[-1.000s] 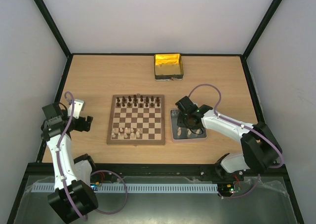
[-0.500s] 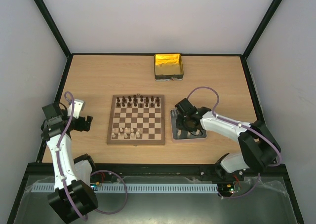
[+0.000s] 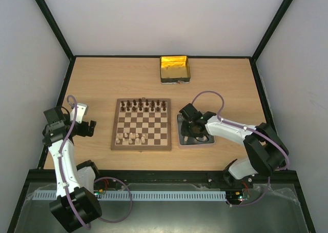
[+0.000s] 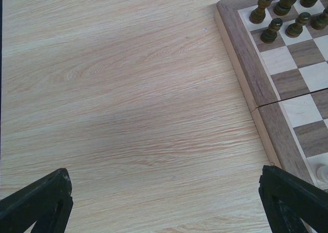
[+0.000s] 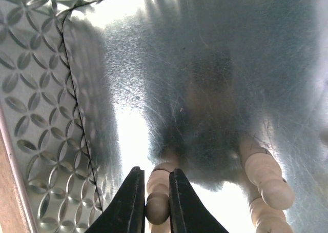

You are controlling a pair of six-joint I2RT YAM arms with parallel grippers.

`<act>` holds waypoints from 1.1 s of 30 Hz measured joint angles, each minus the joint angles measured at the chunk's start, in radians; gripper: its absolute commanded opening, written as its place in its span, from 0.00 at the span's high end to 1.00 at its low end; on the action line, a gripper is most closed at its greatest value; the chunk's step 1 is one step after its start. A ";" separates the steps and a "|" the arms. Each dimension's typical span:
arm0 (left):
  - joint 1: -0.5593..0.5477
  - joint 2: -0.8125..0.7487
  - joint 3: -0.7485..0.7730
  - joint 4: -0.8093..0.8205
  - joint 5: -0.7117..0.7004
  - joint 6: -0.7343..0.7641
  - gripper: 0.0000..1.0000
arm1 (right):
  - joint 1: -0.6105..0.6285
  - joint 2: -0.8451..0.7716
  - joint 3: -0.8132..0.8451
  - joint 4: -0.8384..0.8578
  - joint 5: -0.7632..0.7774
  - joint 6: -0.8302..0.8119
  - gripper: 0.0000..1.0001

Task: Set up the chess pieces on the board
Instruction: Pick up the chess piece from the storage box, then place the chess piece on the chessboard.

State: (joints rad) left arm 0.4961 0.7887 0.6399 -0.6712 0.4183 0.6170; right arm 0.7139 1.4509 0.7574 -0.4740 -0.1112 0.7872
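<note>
Right pincer [image 5: 155, 181] pinches a pale piece [image 5: 157, 210] on the tray [image 5: 41, 89]; lift straight up, slowly; a second piece [image 5: 266, 177] lies just right of it.

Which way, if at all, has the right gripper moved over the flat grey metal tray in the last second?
Yes. Seen from above, the right gripper slid left across the tray toward the checkered wooden chessboard; it now pinches a cream chess piece.
</note>
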 measured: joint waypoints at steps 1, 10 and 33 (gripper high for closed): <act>0.000 0.000 0.000 0.000 0.000 0.000 0.01 | 0.000 0.000 0.002 -0.002 0.002 0.000 0.92; 0.000 0.000 0.000 0.000 0.000 0.000 0.01 | 0.000 -0.008 0.117 -0.084 0.080 -0.029 0.92; -0.002 0.000 0.000 0.000 0.000 0.000 0.01 | 0.221 0.138 0.403 -0.179 0.094 -0.011 0.93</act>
State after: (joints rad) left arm 0.4938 0.7887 0.6399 -0.6712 0.4187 0.6174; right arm 0.9348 1.5890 1.1603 -0.6529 -0.0174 0.7757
